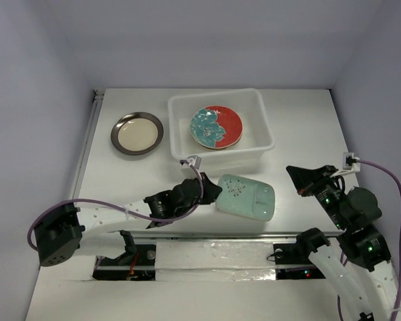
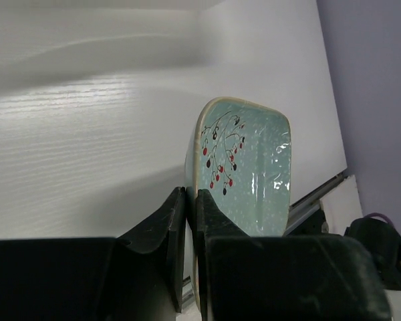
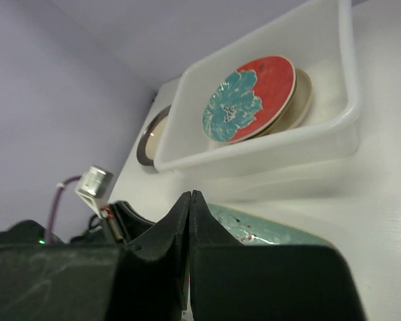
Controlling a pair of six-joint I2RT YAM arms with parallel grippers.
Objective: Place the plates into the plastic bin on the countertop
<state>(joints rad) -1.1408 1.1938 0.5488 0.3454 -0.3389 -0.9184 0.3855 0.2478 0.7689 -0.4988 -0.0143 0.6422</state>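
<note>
In translucent white plastic bin (image 1: 226, 155): two plates (image 1: 217, 127)
Left hand (image 2: 191, 200): clamps one pale green rectangular plate (image 1: 250, 197)
Right hand (image 3: 190, 200): closed, empty

The left arm (image 1: 113, 217) and right arm (image 1: 351, 271) have white links, seemingly perforated, and black joint housings. A purple cable (image 1: 387, 175) runs along each. Green lights (image 1: 369, 248) dot the right arm's joints. The left gripper (image 2: 191, 200) has matte black fingers (image 2: 157, 231).
</note>
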